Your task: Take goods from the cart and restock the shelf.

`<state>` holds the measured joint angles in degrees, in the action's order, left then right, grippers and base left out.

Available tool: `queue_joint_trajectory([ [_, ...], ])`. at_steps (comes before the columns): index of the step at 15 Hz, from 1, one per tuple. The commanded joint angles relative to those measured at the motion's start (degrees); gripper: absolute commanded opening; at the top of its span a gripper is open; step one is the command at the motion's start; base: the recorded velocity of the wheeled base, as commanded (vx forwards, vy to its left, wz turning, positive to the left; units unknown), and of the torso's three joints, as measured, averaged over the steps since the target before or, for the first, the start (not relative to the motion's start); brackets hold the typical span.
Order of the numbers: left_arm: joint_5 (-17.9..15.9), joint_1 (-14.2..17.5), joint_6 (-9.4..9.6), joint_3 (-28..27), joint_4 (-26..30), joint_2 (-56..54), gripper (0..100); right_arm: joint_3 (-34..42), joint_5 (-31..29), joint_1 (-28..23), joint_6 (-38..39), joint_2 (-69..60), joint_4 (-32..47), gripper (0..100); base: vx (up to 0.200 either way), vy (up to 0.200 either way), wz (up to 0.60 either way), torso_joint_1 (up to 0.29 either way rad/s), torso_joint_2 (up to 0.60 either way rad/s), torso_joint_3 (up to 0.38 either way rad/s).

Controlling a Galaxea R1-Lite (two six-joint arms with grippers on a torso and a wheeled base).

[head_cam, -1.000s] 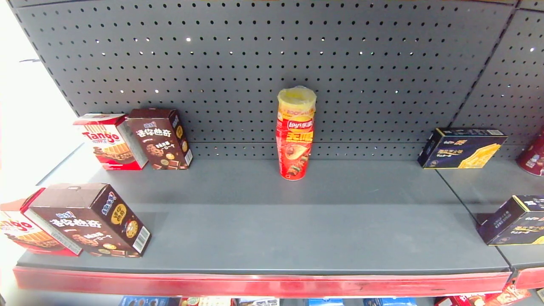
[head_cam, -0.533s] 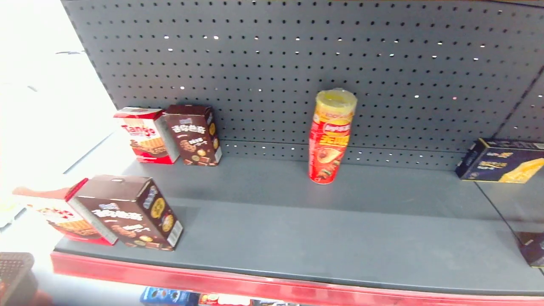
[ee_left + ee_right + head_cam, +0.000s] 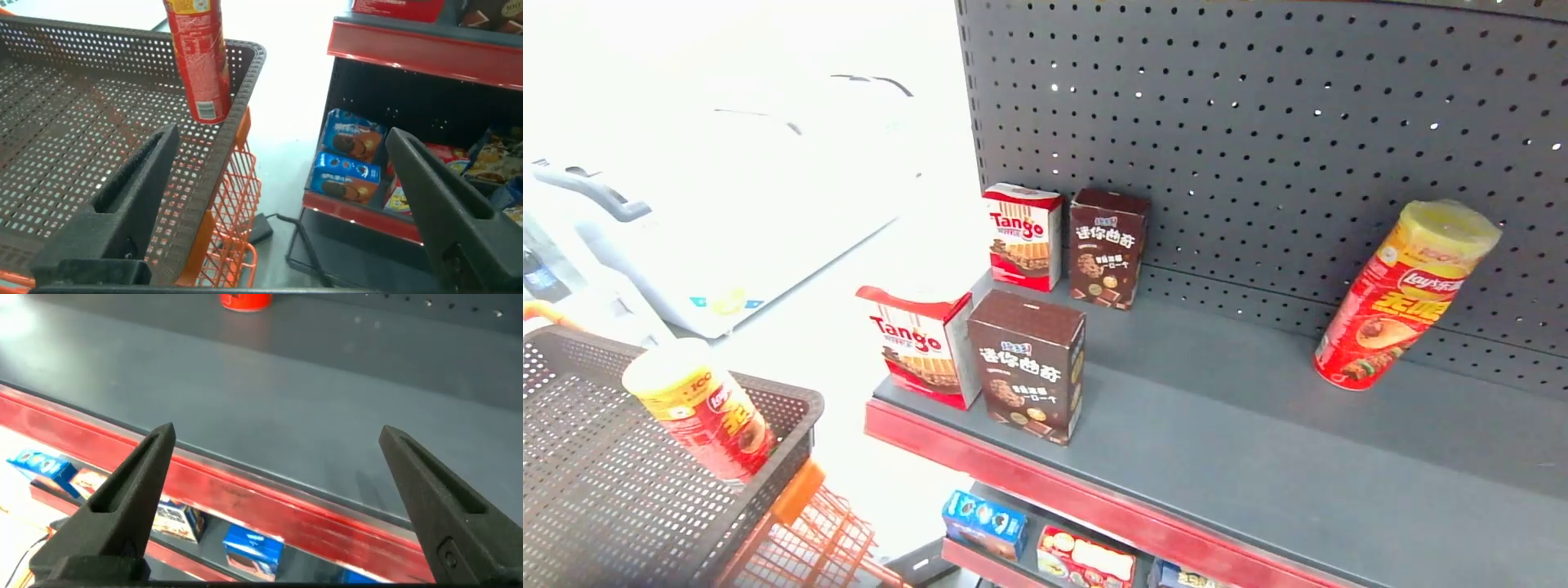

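Head camera has swung toward the robot's left over the last second. The whole picture slid, so the goods on the shelf (image 3: 1217,441) have not themselves moved. The shelf chip can (image 3: 1401,298) keeps its place at the shelf's back edge against the pegboard (image 3: 1258,122). The wafer boxes (image 3: 923,347) and cookie boxes (image 3: 1033,367) sit in pairs at the shelf's left end, one pair at the front edge and one at the back.

New in sight: the cart basket (image 3: 796,404), off the shelf's left end. A basket chip can (image 3: 698,408) stands upright near the basket corner closest to the shelf (same red body, yellow lid).

Left gripper (image 3: 279,139): fingers spread wide, nothing between them, by the basket's rim. The can is ahead of it, not touched. Right gripper (image 3: 275,433): likewise spread and holding nothing, before the shelf's red front edge (image 3: 245,486).

Reading: the turn looks like the switch from shelf to cart, with the fetch step beginning. The left arm seems better placed to take the can. The stretch of shelf between the boxes and the shelf chip can would suit it. Risk: a tall can near the rim, which a glancing finger could tip
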<state>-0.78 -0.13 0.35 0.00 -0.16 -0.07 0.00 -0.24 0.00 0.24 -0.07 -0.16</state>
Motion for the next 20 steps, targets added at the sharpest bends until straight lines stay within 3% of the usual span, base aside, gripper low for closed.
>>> queue_joint_trajectory([
  [1, -0.01, 0.05, 0.0, 0.0, -0.02, 0.07, 100, 0.0, -0.02, 0.09, 0.02, 0.07, -0.02, 100, 0.0, 0.0, 0.0, 0.0, 0.0, 0.0],
  [20, -0.36, 0.05, 0.35, 0.0, -0.02, 0.07, 100, 0.0, -0.28, 0.09, 0.02, 0.07, -0.02, 100, 0.0, 0.0, 0.06, 0.0, 0.0, 0.0],
])
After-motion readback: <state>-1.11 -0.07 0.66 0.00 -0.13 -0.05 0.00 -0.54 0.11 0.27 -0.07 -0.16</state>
